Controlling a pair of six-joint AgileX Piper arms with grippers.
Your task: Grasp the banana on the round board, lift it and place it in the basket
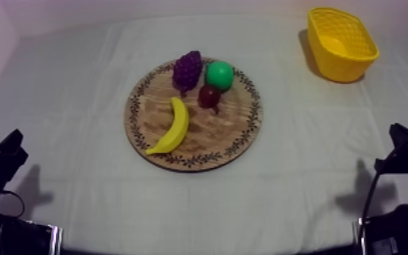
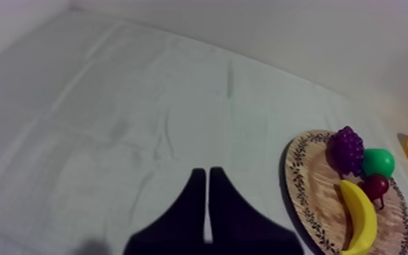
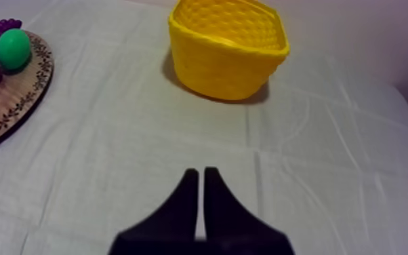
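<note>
On the cloth the board lies mid-table, the basket well apart at far right, the left gripper and right gripper each closed flat on nothing, and the banana rests on the board beside grapes, green fruit and red fruit.

Left gripper, right gripper: fingers together.

One round wooden board is counted on one cloth-covered table. Four pieces of toy fruit are counted: one banana, one bunch of grapes, one green fruit, one small red fruit. One yellow basket is counted.
</note>
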